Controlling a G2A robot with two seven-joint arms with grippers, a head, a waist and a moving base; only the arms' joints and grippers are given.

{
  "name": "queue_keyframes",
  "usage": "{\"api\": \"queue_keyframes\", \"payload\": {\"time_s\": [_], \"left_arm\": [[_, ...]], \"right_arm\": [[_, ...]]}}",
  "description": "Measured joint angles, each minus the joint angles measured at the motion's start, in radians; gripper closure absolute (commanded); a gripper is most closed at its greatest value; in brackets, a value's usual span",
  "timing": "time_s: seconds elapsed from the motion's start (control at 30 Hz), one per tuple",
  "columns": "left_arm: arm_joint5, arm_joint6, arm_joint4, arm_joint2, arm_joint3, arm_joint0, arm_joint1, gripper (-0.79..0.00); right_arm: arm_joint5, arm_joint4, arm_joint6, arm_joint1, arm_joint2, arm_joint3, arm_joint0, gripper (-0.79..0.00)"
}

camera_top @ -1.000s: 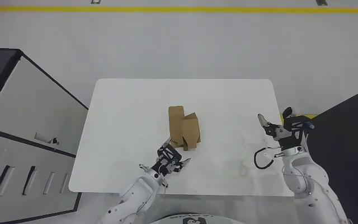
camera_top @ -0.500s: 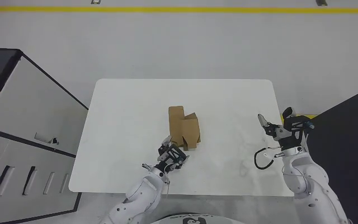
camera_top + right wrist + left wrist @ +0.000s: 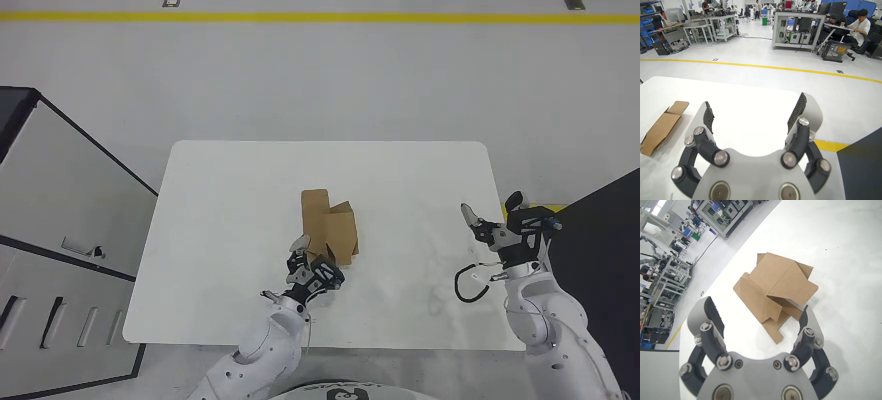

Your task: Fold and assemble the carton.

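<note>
The carton (image 3: 329, 227) lay near the middle of the table (image 3: 230, 190), brown cardboard, half folded. One panel was flat toward the far side, a raised section stood beside it, and loose flaps poked out at the near end. And there was my left pincer (image 3: 318, 262), right at that near end, fingers spread wide, gripping nothing! Seen from my left wrist, the flaps sat in the gap between my two fingers. One fingertip (image 3: 804, 315) stood just beside the lowest flap's edge, though whether it touched I could not tell. The other finger hung off to the side over bare white tabletop. Over by the table's right edge, well apart from the carton, my right pincer (image 3: 490, 208) was spread open as well, holding nothing, white tabletop beneath it.
</note>
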Motion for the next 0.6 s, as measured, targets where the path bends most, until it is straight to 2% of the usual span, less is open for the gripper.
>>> {"api": "queue_keyframes", "payload": {"time_s": [0.2, 0.43, 0.6], "left_arm": [[0.048, -0.022, 0.035, 0.03, 0.039, -0.021, -0.016, -0.785], [0.068, -0.041, 0.044, 0.045, 0.078, -0.044, -0.03, -0.671], [0.084, -0.062, 0.034, 0.046, 0.103, -0.062, -0.041, -0.619]], "right_arm": [[0.0, 0.0, 0.0, 0.0, 0.0, 0.0, 0.0, -0.785], [0.0, 0.0, 0.0, 0.0, 0.0, 0.0, 0.0, -0.785], [0.0, 0.0, 0.0, 0.0, 0.0, 0.0, 0.0, -0.785]]}}
